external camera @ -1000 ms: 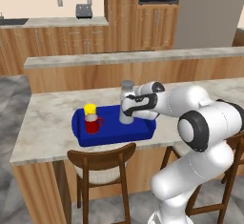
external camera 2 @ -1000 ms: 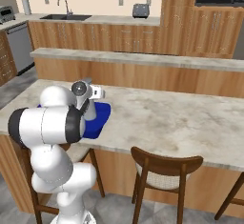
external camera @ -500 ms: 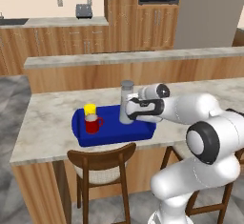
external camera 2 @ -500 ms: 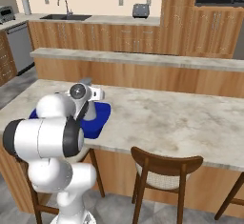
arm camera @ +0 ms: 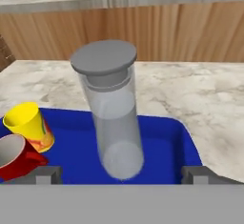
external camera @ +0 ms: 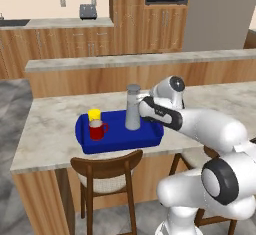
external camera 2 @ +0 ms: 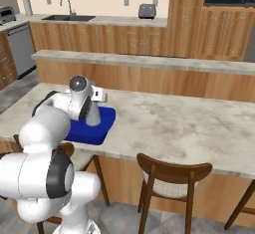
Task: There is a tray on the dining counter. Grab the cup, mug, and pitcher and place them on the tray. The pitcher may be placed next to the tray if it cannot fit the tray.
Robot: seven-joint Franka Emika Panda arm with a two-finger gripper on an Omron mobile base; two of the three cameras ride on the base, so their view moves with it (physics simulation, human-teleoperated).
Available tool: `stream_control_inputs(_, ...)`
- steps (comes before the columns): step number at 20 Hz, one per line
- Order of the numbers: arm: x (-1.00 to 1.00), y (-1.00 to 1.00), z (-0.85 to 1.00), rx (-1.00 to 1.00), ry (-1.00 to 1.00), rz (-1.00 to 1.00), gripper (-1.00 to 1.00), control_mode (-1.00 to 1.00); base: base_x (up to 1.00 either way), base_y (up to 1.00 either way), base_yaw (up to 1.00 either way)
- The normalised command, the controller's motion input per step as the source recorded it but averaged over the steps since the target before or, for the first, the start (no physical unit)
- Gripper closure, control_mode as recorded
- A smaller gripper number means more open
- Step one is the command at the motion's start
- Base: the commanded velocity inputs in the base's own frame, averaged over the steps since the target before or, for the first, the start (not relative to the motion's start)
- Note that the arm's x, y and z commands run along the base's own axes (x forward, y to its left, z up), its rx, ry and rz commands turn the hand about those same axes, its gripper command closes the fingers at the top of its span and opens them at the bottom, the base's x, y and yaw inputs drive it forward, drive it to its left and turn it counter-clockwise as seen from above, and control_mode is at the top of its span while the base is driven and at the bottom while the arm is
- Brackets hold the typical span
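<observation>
Blue tray lay on the dining counter, carrying the grey pitcher upright near its middle, with the yellow cup and red mug touching each other, or nearly so, at one end. The gripper stood spread wide just beside the pitcher, gripping nothing.

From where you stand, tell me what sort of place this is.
A rendered home kitchen, by the look of it: a toaster on the back worktop, a sink tap, and wooden stools at the dining counter.
</observation>
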Motion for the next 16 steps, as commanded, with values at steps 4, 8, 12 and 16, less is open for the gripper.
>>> stream_control_inputs(4,-0.49,0.0,0.33,0.0,0.18,0.0,-1.0,-1.0,0.0,0.0,0.0)
stream_control_inputs(8,-0.97,-0.15,0.16,-0.01,0.06,0.0,-1.0,-1.0,0.0,0.0,0.0)
stream_control_inputs(12,-1.0,-0.32,0.08,-0.01,0.01,0.0,-1.0,-1.0,0.0,0.0,0.0)
stream_control_inputs(16,-1.0,-0.28,0.02,-0.04,0.0,-0.01,-1.0,-1.0,0.0,0.0,0.0)
